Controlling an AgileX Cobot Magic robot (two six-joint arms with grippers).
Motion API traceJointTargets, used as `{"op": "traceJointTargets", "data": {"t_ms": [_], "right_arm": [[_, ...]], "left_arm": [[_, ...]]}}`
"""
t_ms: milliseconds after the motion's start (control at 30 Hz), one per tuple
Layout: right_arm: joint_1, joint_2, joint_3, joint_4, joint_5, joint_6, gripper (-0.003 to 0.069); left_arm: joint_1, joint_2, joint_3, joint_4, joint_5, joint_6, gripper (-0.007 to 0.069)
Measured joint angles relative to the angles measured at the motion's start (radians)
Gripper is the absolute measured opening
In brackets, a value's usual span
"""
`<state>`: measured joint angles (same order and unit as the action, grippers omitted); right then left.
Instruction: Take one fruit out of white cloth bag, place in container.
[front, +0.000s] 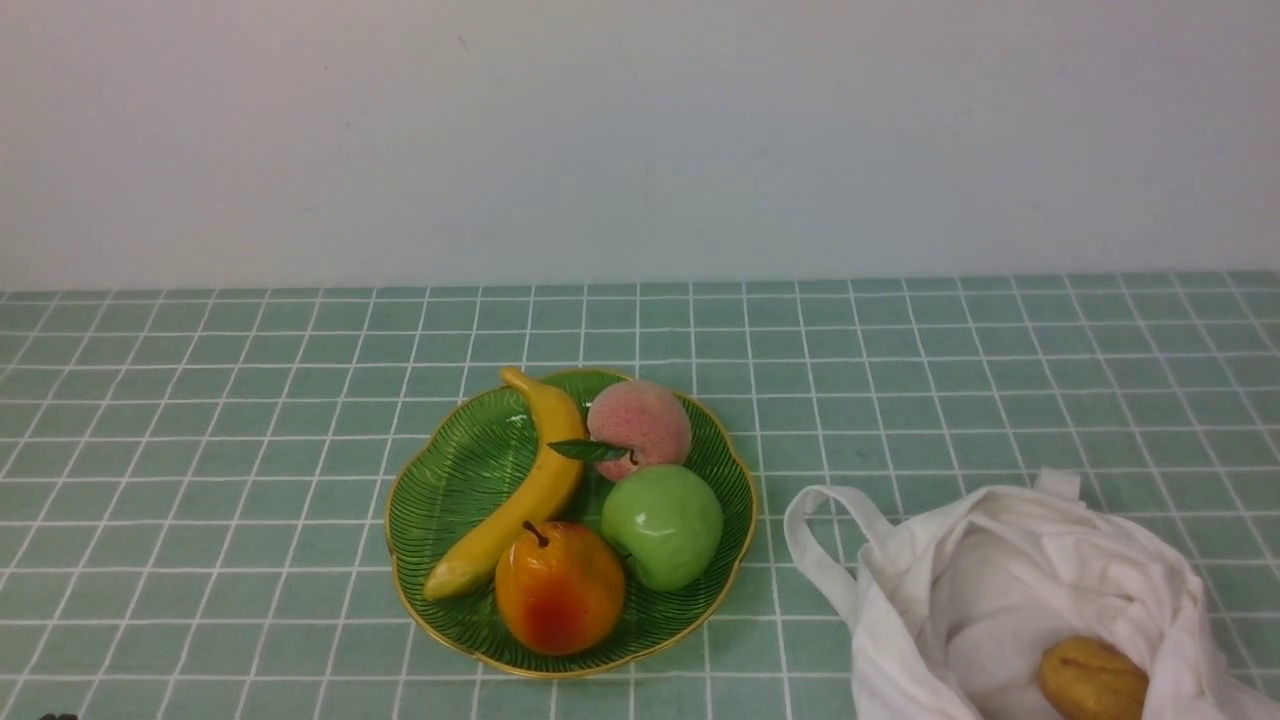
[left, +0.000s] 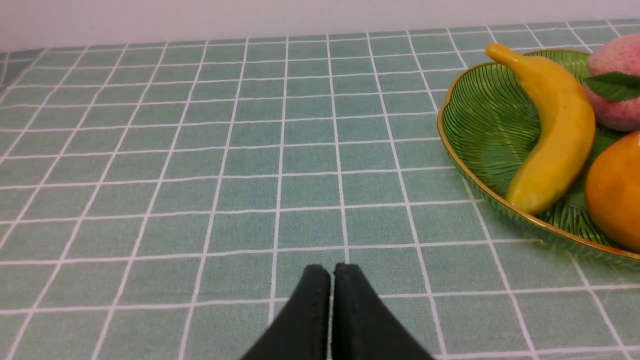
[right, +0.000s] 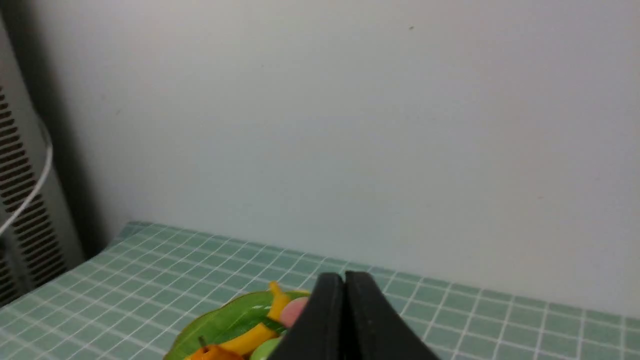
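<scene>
The left gripper (left: 332, 272) hangs low over the green tiled tablecloth (front: 200, 450), its two black jaws pressed together with nothing between them; it is to the left of the plate and apart from it. In the front view neither arm shows.

Next comes the container (front: 440, 500) — a shallow green plate with a wavy gold rim — sitting near the middle of the table. Four fruits lie in it. A yellow banana (front: 530, 485) runs down its left half, from the far rim toward the near-left rim. The peach (front: 640, 422), pink-red and fuzzy with a dark green leaf (front: 590, 451) at its stem, rests at the far right of the plate, just beside the banana. In front of it sits a glossy green apple (front: 662, 525), and at the near edge an orange-red pear (front: 558, 588) with a dark stem, touching the banana and beside the apple.

To the right of the plate, apart from it, the white cloth bag (front: 1020, 580) lies slumped and open, one loop handle reaching toward the plate. A brownish-yellow oval fruit (front: 1092, 682) rests inside its mouth.

The right gripper (right: 344, 280) is held high above the table — jaws closed tight against each other, empty — with the plate below and beyond it.
</scene>
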<state>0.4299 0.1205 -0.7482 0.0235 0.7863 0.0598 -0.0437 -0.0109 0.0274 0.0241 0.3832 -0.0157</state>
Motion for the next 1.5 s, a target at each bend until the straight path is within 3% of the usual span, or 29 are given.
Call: {"op": "traceJointTargets", "data": {"t_ms": [333,433,600,1500], "right_arm": [[-0.365,-0.114,0.527,-0.012,-0.438,-0.113,-0.0014],[-0.402,-0.129,0.643,-0.012,-0.492,-0.116,-0.0014],[-0.430,-0.129,0.777,-0.012,-0.460,-0.117,-0.0014],[-0.432,-0.129,0.772,-0.011,-0.412,-0.122,-0.0014]], "left_arm": [[0.000,0.000,0.000,0.000,0.000,0.000,-0.0008],[0.000,0.000,0.000,0.000,0.000,0.000,-0.0008],[0.000,0.000,0.000,0.000,0.000,0.000,-0.0008],[0.000,0.000,0.000,0.000,0.000,0.000,-0.0008]]}}
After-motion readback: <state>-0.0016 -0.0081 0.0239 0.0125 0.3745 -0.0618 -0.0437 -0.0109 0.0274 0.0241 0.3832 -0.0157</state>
